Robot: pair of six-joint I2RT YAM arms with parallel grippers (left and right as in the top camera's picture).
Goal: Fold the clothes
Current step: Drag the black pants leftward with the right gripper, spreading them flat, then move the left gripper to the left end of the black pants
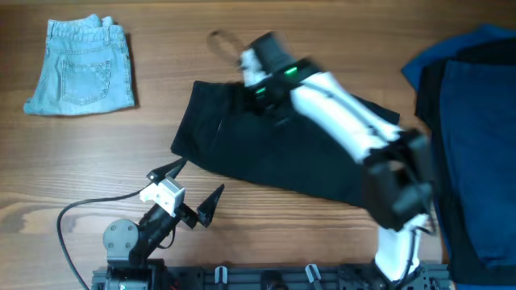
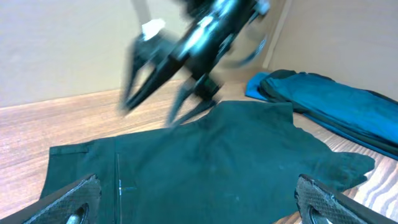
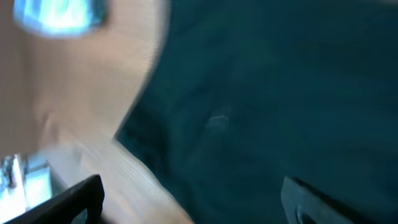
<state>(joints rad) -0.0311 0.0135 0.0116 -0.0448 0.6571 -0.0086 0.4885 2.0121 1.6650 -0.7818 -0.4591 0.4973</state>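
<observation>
A dark green, almost black pair of shorts lies spread flat across the middle of the table; it also shows in the left wrist view and the right wrist view. My right gripper is open and empty, reaching over the garment's far left corner; it appears blurred in the left wrist view. My left gripper is open and empty, just in front of the garment's near left edge.
Folded light-blue denim shorts lie at the far left. A pile of blue and dark clothes fills the right side, also visible in the left wrist view. A black cable loops by the left arm's base.
</observation>
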